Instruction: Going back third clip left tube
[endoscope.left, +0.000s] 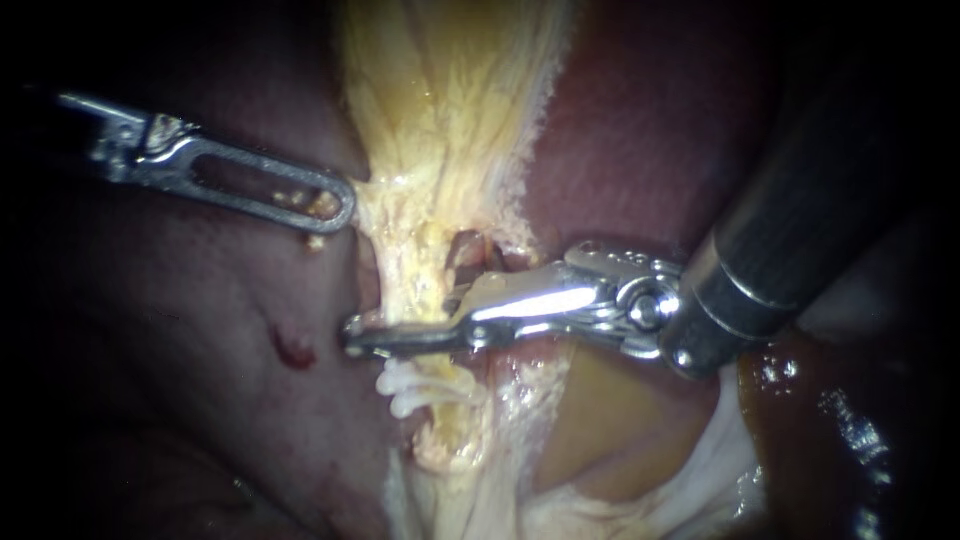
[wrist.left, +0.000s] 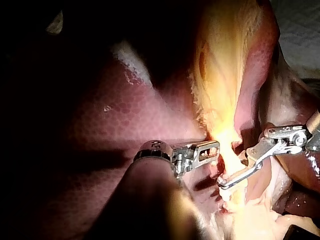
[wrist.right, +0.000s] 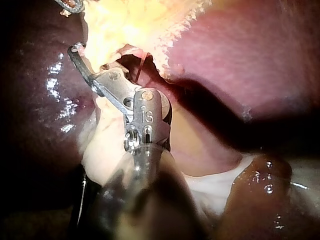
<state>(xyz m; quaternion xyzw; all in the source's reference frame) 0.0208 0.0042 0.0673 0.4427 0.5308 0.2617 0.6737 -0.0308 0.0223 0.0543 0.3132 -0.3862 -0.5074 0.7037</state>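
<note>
Right instrument (endoscope.left: 355, 338): claw narrowly parted across left tube (endoscope.left: 410, 285), above clips (endoscope.left: 405, 388); we should withdraw straight, unsnagged. Left instrument (endoscope.left: 340, 210): claw clamps tissue (endoscope.left: 372, 190).

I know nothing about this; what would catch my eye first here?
A pale yellow strand of tissue runs down the middle over dark red liver. The shiny right tool lies across it, just above white clips, while the left tool touches the strand's edge higher up.

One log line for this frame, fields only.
left instrument: tip at yellow tissue edge | right instrument: lying across tube, beside white clips | retreat: not yet clear of tube
</note>
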